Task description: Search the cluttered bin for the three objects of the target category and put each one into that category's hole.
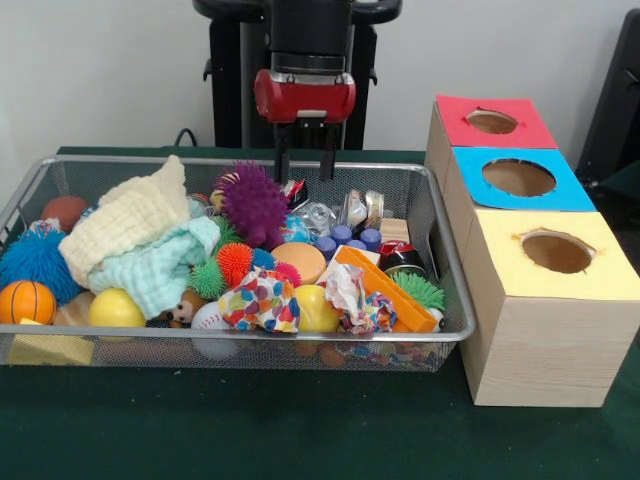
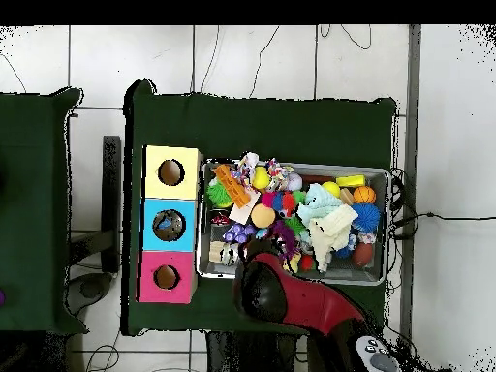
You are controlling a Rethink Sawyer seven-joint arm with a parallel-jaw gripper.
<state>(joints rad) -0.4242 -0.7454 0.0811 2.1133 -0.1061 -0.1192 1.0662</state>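
End effector (image 1: pixel 305 160) above the cluttered bin's (image 1: pixel 455 330) far rim, fingers apart and empty, near purple spiky ball (image 1: pixel 253 203).

arm (image 1: pixel 305 40) cut off at top edge, bin (image 2: pixel 380 274) partly hidden beneath it

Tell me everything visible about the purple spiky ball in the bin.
The purple spiky ball is round, covered all over in soft-looking, rubbery spikes, deep violet in colour. It sits high on the clutter toward the far side of the wire mesh bin, near the middle. A cream knitted cloth lies beside it, and a smaller orange spiky ball sits just in front. The tool hangs open just behind it, not touching.
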